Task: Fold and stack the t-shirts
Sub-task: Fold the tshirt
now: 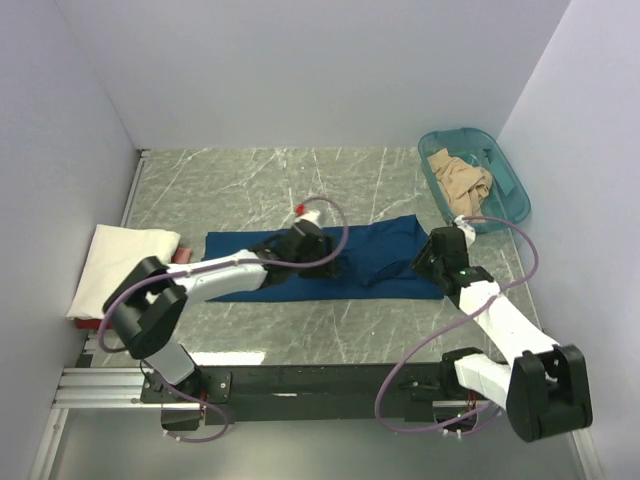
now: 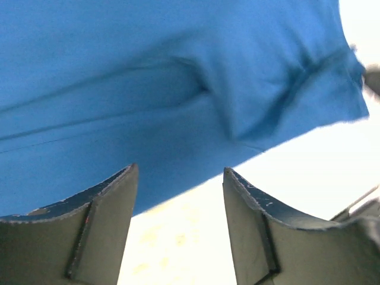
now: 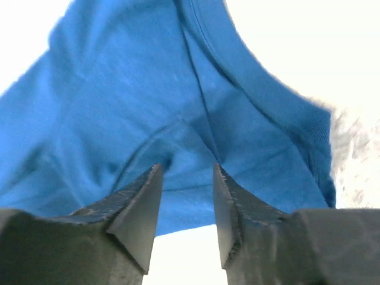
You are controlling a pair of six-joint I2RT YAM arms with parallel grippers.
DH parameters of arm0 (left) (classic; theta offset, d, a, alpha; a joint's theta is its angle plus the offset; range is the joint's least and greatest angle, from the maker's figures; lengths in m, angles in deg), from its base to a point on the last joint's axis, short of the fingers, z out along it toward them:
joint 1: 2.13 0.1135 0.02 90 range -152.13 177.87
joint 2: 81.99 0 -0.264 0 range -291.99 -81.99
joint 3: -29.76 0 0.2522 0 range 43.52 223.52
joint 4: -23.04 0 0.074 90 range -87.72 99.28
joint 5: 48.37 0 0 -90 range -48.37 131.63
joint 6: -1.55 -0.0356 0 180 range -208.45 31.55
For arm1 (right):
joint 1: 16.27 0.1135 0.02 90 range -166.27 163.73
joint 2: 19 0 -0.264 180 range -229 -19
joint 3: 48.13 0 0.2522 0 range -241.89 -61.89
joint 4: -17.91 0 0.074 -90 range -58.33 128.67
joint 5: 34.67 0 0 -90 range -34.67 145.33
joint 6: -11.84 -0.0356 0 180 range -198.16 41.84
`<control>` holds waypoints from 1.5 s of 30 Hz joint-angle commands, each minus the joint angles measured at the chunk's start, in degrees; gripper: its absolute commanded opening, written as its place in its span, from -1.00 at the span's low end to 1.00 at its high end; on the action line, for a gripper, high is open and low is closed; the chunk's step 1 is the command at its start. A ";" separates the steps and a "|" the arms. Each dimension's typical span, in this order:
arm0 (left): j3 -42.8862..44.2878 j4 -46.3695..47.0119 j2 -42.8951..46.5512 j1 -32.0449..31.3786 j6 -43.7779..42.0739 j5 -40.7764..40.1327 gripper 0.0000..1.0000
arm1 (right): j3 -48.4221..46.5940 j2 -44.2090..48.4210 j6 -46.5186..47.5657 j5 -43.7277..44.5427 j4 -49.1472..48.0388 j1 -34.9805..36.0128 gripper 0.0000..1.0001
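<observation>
Navy cloth t-shirt [image 1: 395, 248], long creased strip; left tool [image 2: 179, 173], right tool [image 3: 187, 168] both spread.

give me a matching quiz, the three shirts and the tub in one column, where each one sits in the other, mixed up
Things:
1. navy t-shirt
2. white t-shirt
3. tan t-shirt
4. teal tub

Places:
A. far right corner of the table
B. folded at the table's left edge
C. crumpled inside the tub
D. spread out mid-table

Pairs: 1-D, 2-B, 3-C, 4-A
</observation>
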 commanded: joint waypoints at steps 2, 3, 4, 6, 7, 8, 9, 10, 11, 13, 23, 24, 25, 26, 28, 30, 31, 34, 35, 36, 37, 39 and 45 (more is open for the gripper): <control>7.01 2.73 -4.99 -6.29 -6.49 -3.71 0.32 | -0.31 3.00 0.44 -1.61 -1.23 -3.13 0.02; 9.37 2.38 -5.95 -8.04 -7.19 -4.68 0.33 | -0.92 2.48 0.62 -2.22 -1.23 -3.66 0.07; 10.70 1.42 -8.05 -8.84 -8.33 -5.90 0.35 | -1.19 2.04 0.88 -3.62 -1.14 -4.45 0.09; 13.42 0.01 -10.26 -10.59 -9.48 -6.79 0.35 | -2.15 0.63 1.32 -4.86 -1.49 -5.24 0.12; 16.22 -0.70 -11.49 -11.04 -10.27 -7.32 0.34 | -2.68 -0.07 1.50 -5.82 -1.66 -5.51 0.13; 17.64 -2.27 -13.67 -11.48 -10.63 -8.37 0.34 | -3.29 -1.38 1.76 -6.10 -1.14 -6.29 0.13; 19.05 -2.89 -14.74 -12.27 -11.06 -8.72 0.33 | -4.43 -1.92 2.11 -6.10 -0.96 -6.56 0.13; 21.33 -3.60 -15.71 -12.62 -11.76 -9.34 0.32 | -4.96 -2.36 2.29 -6.10 -1.05 -6.91 0.14; 22.39 -4.82 -17.63 -12.89 -11.95 -10.47 0.32 | -5.32 -2.97 2.38 -6.27 -0.96 -7.70 0.15; 24.94 -6.06 -19.31 -13.42 -12.38 -11.10 0.30 | -6.28 -3.59 2.56 -6.62 -1.22 -8.49 0.15; 27.85 -7.38 -23.71 -14.56 -13.09 -10.75 0.22 | -8.48 -8.77 2.73 -12.42 -3.51 -9.46 0.15; 28.03 -7.56 -23.89 -14.56 -13.00 -10.75 0.20 | -8.13 -9.13 2.82 -12.69 -3.77 -9.55 0.15; 28.03 -7.64 -23.98 -14.56 -12.91 -10.75 0.16 | -7.96 -9.39 2.82 -13.21 -3.86 -9.46 0.14; 28.03 -7.65 -24.07 -14.65 -12.91 -10.66 0.12 | -7.69 -9.57 2.82 -13.39 -4.38 -9.46 0.13; 27.77 -7.65 -23.98 -14.73 -12.65 -10.66 0.01 | -6.47 -9.57 2.73 -14.00 -5.09 -9.55 0.10; 27.50 -7.56 -23.89 -14.74 -12.56 -10.57 -0.10 | -5.50 -9.66 2.56 -14.18 -5.88 -9.46 0.06; 27.50 -7.64 -23.98 -14.65 -12.39 -10.66 -0.20 | -5.32 -9.66 2.56 -14.36 -5.97 -9.55 0.04; 27.50 -7.73 -23.89 -14.65 -12.21 -10.49 -0.40 | -4.35 -9.66 2.56 -14.62 -6.41 -9.38 -0.06; 27.41 -7.65 -23.80 -14.65 -12.21 -10.49 -0.43 | -4.09 -9.57 2.82 -14.71 -6.58 -9.38 -0.12; 27.33 -7.56 -23.63 -14.65 -12.12 -10.49 -0.47 | -3.65 -9.48 2.82 -14.80 -6.76 -9.38 -0.14; 27.24 -7.47 -23.54 -14.65 -12.12 -10.49 -0.55 | -3.48 -9.40 2.82 -14.80 -6.68 -9.38 -0.15; 27.50 -7.82 -23.45 -14.65 -12.04 -10.66 -0.62 | -3.04 -9.22 2.91 -14.89 -6.85 -9.38 -0.19; 27.94 -8.79 -22.75 -14.65 -12.30 -11.19 -0.74 | -2.24 -7.64 2.82 -15.50 -6.76 -9.29 -0.45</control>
